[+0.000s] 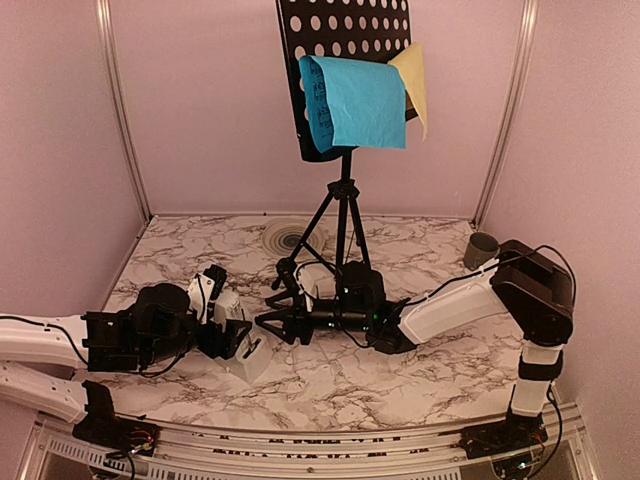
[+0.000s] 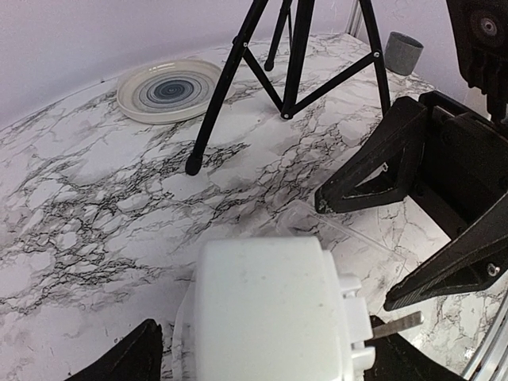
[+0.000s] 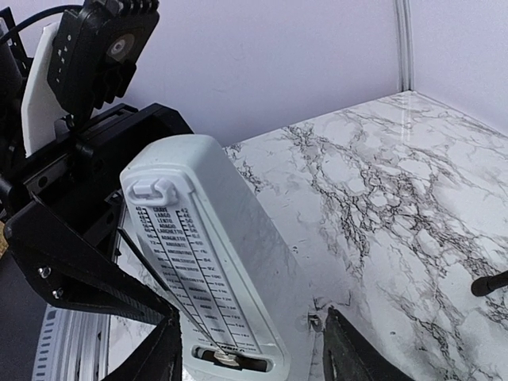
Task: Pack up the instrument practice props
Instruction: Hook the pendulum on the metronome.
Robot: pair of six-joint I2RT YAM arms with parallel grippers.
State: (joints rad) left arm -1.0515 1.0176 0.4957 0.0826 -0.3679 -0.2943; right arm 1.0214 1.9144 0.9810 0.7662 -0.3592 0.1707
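Metronome (image 1: 250, 357) sat on the marble table (image 1: 420, 370) near the front, between the left gripper's (image 1: 235, 335) wide-spread jaws. The right gripper (image 2: 355, 255), jaws also parted, pointed at it from just beside. Behind stood the music stand (image 1: 345, 40), a blue page (image 1: 355, 105) and a yellow page (image 1: 415, 80) draped over it.

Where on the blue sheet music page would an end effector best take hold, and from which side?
Probably its lower edge, approached from the front. The blue page hangs doubled forward over the front of the black stand, so that edge looks free, while the yellow page crowds its right side.
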